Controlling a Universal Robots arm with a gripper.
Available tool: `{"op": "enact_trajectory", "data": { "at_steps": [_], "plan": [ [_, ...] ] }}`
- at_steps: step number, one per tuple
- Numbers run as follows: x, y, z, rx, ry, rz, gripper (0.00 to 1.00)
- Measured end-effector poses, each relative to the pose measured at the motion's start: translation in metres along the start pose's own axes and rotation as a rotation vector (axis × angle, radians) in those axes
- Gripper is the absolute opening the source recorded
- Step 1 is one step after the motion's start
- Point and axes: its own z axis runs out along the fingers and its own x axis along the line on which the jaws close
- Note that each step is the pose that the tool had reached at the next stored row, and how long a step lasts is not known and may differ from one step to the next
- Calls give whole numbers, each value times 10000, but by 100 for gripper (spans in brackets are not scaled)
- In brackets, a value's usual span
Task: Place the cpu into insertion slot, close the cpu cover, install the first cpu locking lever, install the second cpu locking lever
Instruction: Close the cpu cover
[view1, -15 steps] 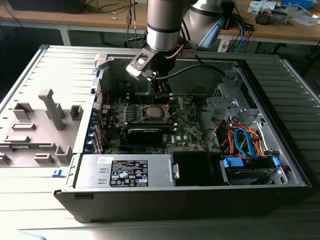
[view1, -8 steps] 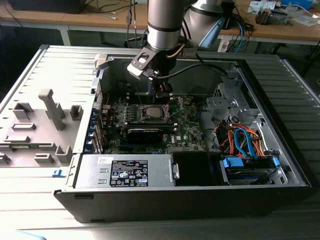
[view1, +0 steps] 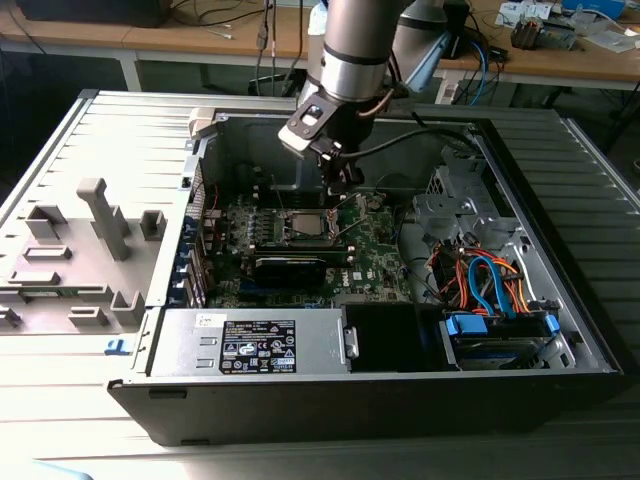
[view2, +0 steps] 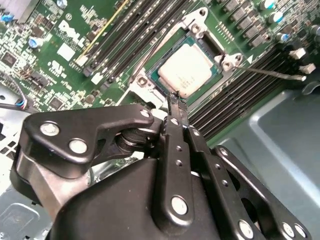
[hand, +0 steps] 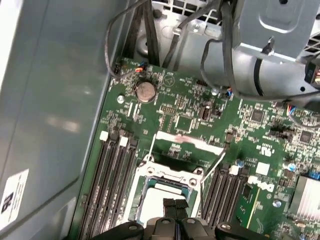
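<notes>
Exterior view: the PC case (view1: 330, 405) lies open on its side on the tabletop (view1: 90, 140). That puts the motherboard (view1: 385, 255) face up, so the arm can come straight down onto it. The tool (view1: 345, 180) hangs just over the insertion slot (view1: 303, 226), which sits about mid-board, nearer the case's far wall than its near edge.

Second wrist view: the tool (view2: 175, 100) is clenched, fingers pressed flat together with nothing between them, and its tip is just beside one edge of the cpu (view2: 189, 67). The cpu lies flat and square inside the insertion slot (view2: 212, 47), so the placing step looks done. The closed fingers look more like a poker for nudging thin metal parts than a grabber. One locking lever (view2: 277, 75) sticks out loose past the slot's corner, not hooked down.

First wrist view: the tool (hand: 175, 204) sits over the cpu (hand: 155, 197). The cpu cover (hand: 190, 141) looks tipped up at the slot's far edge, with green board showing through its window. The wire locking levers (hand: 216, 164) stand raised on either side. So the cover isn't down yet and nothing's latched.
</notes>
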Motion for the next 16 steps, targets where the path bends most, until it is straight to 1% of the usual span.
{"op": "enact_trajectory", "data": {
  "at_steps": [1,2,4,5,6,10,12,15,16],
  "plan": [
    [-17,59,-15,86,24,-2,11],
    [-26,88,-31,127,36,-5,11],
    [-37,124,-49,183,52,-5,11],
    [-48,162,-63,246,69,-9,11],
    [-63,212,-74,337,98,-13,11],
    [-94,320,-94,549,154,-21,11],
    [-120,409,-104,727,205,-29,11],
    [-150,514,-113,946,267,-39,11],
    [-166,570,-116,1078,304,-44,11]
  ]
}}
